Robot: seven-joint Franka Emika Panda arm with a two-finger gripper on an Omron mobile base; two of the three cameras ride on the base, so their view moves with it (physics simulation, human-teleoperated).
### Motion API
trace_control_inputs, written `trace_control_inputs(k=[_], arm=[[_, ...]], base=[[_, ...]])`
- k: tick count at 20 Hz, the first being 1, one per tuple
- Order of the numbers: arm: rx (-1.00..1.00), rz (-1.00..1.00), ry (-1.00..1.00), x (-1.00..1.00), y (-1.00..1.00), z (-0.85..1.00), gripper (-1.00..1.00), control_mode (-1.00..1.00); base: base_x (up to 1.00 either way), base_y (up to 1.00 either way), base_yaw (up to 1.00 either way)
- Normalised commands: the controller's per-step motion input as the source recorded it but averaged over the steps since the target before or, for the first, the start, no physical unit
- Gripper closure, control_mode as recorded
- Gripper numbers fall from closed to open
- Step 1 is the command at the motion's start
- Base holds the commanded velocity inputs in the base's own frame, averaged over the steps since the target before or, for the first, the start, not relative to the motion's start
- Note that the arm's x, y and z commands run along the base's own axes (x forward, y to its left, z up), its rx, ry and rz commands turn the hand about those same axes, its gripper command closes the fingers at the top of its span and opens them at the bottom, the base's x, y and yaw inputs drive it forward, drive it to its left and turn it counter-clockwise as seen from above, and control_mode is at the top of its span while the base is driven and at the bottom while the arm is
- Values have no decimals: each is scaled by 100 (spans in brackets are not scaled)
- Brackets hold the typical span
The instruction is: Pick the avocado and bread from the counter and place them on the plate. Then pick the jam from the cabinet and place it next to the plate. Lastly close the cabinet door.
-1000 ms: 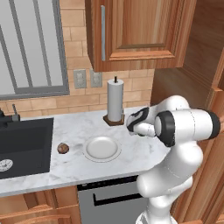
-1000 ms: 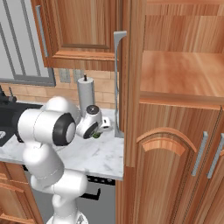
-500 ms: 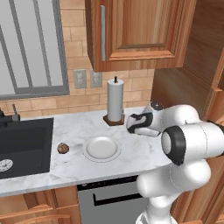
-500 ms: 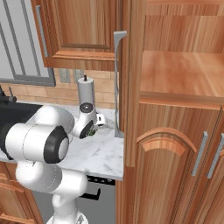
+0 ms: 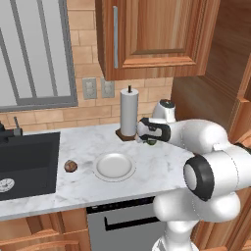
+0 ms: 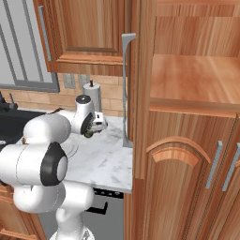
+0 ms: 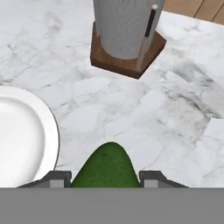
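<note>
Gripper (image 7: 105,178) clamps the avocado (image 7: 106,166) across its belly — smooth, light (probably slippery) — beside the plate (image 7: 26,135).

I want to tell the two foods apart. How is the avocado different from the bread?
The avocado is dark green and smooth; the bread is brown and looks rough. The avocado is held in the robot's hand above the counter, near the paper towel roll; the bread sits on the counter, left of the plate. Both are small, much smaller than the plate.
</note>
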Motion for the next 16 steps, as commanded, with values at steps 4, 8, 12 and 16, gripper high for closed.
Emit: trace_control_inputs(k=[4,8,12,16], arm=[[-1,0,5,-14,27,30,100,-100],[-5,0,14,-5,32,4,100,-100],[2,0,20,-5,39,0,100,-100],[6,0,14,-17,33,0,100,-100]], base=[[0,0,0],[0,0,0],[0,0,0],[0,0,0]])
